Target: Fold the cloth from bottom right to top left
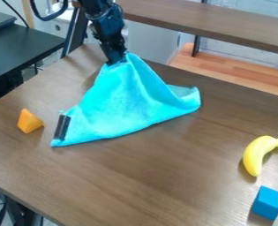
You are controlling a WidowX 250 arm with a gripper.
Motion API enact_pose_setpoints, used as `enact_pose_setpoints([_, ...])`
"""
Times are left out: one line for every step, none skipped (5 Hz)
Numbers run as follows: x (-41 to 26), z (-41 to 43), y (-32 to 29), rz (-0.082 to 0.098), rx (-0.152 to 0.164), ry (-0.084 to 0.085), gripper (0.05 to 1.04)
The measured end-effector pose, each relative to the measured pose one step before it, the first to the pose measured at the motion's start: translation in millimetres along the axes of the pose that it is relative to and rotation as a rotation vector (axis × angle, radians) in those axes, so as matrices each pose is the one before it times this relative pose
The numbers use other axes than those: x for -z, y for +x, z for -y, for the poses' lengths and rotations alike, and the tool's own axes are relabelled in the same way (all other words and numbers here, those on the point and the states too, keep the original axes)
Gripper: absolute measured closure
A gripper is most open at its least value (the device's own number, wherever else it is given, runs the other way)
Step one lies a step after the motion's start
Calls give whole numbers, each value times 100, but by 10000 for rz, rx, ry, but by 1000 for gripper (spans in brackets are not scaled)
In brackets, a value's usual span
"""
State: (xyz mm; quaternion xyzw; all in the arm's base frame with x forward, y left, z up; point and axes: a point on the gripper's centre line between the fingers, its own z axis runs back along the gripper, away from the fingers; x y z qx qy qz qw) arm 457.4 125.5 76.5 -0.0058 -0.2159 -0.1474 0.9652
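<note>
On the left of the wood-grained brown table (135,181) sits a smooth orange wedge (29,121) with flat faces. Just beside it begins the bright turquoise cloth (120,99), soft and fuzzy, a dark strip (61,127) along its lower left edge. The cloth spreads across the upper middle, rising in creased slopes to a peak gripped by the black pincer (116,61). Well apart, at right, lie a glossy, curved yellow banana (257,154) and, near it, a sharp-edged blue block (268,203).
</note>
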Motion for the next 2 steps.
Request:
enact_pose_setpoints([808, -1017, -142, -318, 72, 148, 1034])
enact_pose_setpoints([955, -1163, 160, -771, 1029, -67, 1017])
